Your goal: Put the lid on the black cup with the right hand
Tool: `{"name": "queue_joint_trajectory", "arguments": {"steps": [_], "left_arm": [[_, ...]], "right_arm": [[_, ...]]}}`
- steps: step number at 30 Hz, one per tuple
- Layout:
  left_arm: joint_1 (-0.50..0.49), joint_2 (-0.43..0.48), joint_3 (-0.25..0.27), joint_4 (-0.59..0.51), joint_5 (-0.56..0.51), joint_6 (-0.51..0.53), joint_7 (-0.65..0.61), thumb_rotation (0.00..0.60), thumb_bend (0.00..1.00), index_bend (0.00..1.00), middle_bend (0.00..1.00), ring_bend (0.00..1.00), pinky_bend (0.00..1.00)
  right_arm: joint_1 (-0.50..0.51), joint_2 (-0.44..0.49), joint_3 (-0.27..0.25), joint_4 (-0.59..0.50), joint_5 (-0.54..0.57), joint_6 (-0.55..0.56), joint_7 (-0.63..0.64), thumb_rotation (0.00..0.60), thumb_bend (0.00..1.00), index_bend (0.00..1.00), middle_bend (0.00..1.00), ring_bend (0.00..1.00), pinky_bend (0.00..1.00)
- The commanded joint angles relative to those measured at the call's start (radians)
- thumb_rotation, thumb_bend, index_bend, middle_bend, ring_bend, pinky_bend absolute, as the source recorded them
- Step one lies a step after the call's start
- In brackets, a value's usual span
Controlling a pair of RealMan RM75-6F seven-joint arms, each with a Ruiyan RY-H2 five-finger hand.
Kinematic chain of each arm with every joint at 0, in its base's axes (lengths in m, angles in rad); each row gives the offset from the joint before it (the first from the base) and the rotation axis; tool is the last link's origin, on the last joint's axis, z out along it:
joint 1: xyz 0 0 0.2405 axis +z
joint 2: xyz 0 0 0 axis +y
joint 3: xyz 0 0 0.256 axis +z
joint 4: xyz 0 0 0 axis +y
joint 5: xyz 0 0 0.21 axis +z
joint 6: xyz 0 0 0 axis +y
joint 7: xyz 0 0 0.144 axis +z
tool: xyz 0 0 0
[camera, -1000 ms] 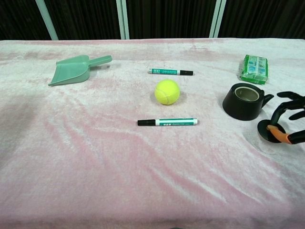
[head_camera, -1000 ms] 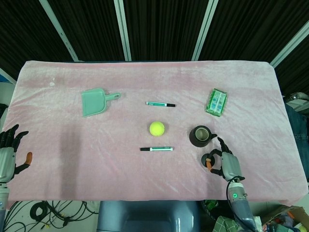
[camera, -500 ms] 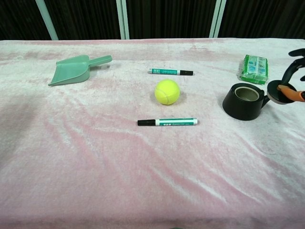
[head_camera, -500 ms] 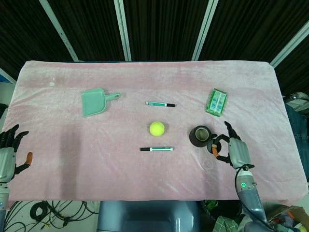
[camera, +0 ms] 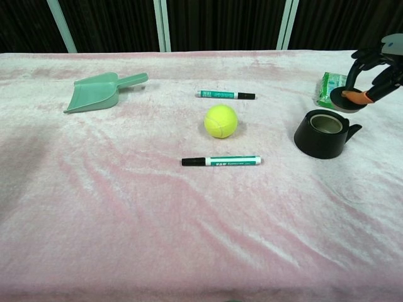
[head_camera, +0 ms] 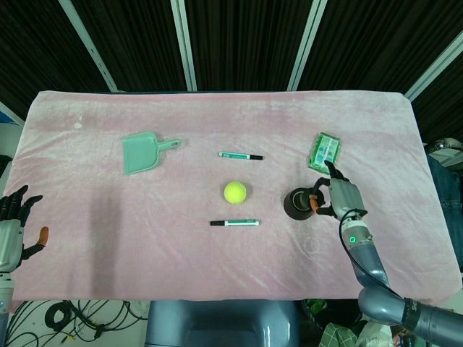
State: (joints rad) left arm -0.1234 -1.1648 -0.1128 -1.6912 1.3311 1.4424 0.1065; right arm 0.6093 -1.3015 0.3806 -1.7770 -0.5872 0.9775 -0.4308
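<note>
From the head view, the right robot hand [head_camera: 338, 194] holds a small round black lid [head_camera: 316, 201] just above the right rim of the round black cup [head_camera: 297, 204]. The lid is not on the cup. A flat green packet [head_camera: 325, 152] lies close behind the hand, so room is tight there. The left robot hand [head_camera: 12, 231] waits at the near left edge of the pink fuzzy tabletop [head_camera: 108, 238], holding nothing, with its dark fingers spread. Two green and white marker pens lie apart, one far [head_camera: 240, 155] and one near [head_camera: 235, 223], with a yellow tennis ball [head_camera: 234, 191] between them. A pale green plastic dustpan [head_camera: 143, 152] sits well to the left. No writing is clear enough to read (the pen labels are too small).

From the chest view, the right robot hand [camera: 376, 75] pinches the lid [camera: 345, 97] up in the air, above and a little behind the cup [camera: 323, 133]. The cup's mouth is open. The packet [camera: 332, 90] peeks out behind the lid. The near half of the tabletop [camera: 157, 245] has wide open room.
</note>
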Motion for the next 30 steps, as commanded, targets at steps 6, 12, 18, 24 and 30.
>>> {"name": "queue_joint_trajectory", "arguments": {"steps": [6,12,18,24,30], "left_arm": [[-0.002,0.0,-0.001,0.0,-0.003,-0.003,0.002,0.6,0.44,0.18,0.0,0.0,0.0],[-0.002,0.001,-0.002,0.0,-0.005,-0.003,0.002,0.6,0.44,0.18,0.0,0.0,0.0],[-0.005,0.001,-0.003,0.001,-0.007,-0.008,0.004,0.6,0.44,0.18,0.0,0.0,0.0],[-0.005,0.001,-0.004,0.0,-0.01,-0.008,0.004,0.6,0.44,0.18,0.0,0.0,0.0],[-0.005,0.003,-0.003,0.0,-0.01,-0.009,0.003,0.6,0.44,0.18,0.0,0.0,0.0]], "right_arm": [[0.052,-0.036,-0.013,0.058,0.085,-0.029,-0.009,0.6,0.36,0.66,0.0,0.09,0.17],[0.072,-0.058,-0.028,0.094,0.092,-0.031,0.003,0.6,0.36,0.66,0.0,0.09,0.17],[0.082,-0.074,-0.047,0.117,0.093,-0.029,0.016,0.6,0.36,0.66,0.0,0.09,0.17],[0.095,-0.088,-0.055,0.138,0.097,-0.032,0.025,0.6,0.36,0.66,0.0,0.09,0.17],[0.103,-0.096,-0.067,0.161,0.109,-0.034,0.031,0.6,0.36,0.66,0.0,0.09,0.17]]}}
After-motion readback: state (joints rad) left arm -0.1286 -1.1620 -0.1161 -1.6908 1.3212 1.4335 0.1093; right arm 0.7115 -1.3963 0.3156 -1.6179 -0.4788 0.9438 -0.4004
